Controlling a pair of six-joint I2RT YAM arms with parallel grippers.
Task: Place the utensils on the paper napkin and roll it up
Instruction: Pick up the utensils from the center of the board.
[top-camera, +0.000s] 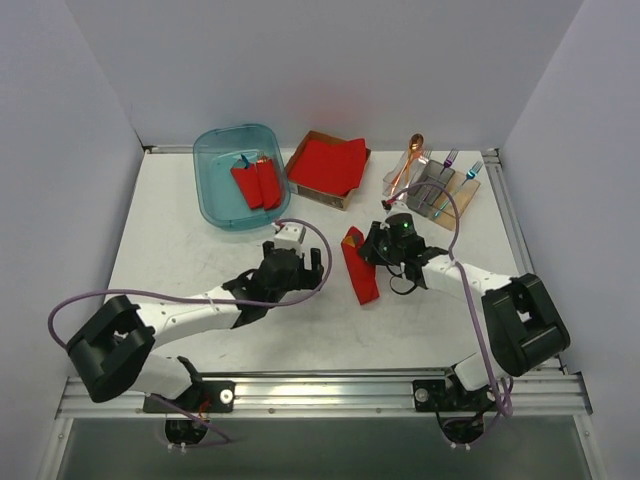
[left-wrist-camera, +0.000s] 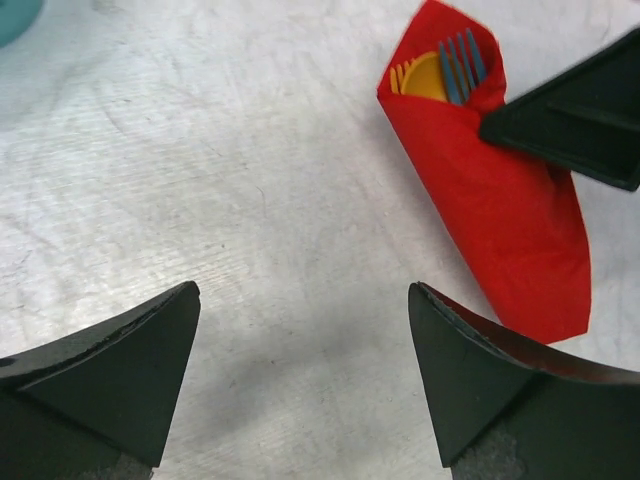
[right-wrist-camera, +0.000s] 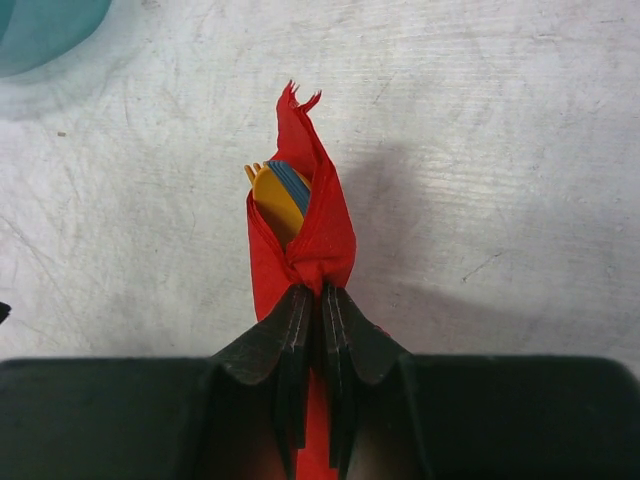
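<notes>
Rolled paper napkin (left-wrist-camera: 500, 220) hiding the utensils (left-wrist-camera: 440, 72), only tips peeking out; right gripper (right-wrist-camera: 318, 295) pinching its bunched end, left gripper (left-wrist-camera: 302, 290) hovering beside, jaws spread, empty.

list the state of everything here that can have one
paper napkin: rolled around the utensils
utensils: wrapped inside, tips showing at the open end
left gripper: open, empty, apart from the paper napkin
right gripper: shut on the paper napkin
blue bin: holds two red bundles
cardboard box: holds a red napkin stack
</notes>
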